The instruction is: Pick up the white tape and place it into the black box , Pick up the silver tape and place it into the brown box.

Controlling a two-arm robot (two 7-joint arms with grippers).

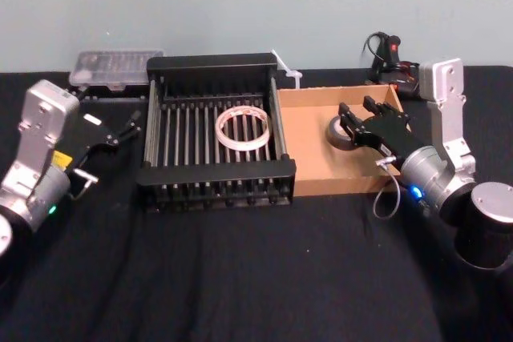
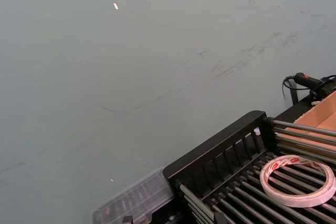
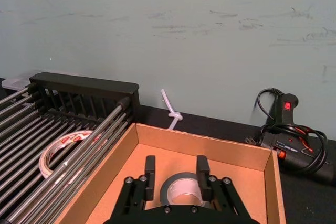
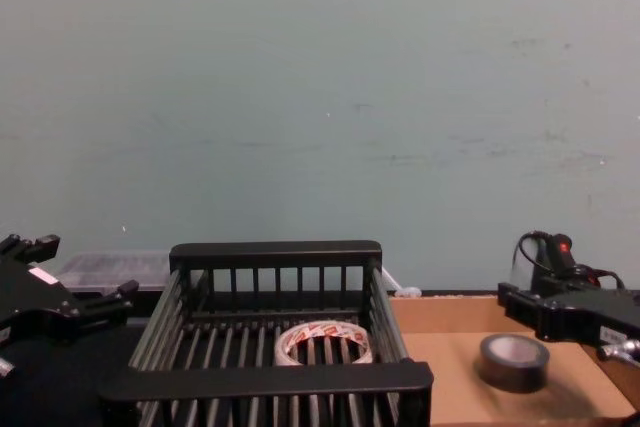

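Red print on white tape (image 1: 243,127) core unreadable; right tool (image 1: 357,122) open above silver tape (image 1: 340,132); left tool (image 1: 128,126) open, empty.

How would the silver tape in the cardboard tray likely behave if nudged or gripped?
The silver tape lies flat on the brown box floor, so it would probably slide rather than roll. Its thick wound ring looks stiff, likely holding shape between the right gripper jaws, which stand open over it.
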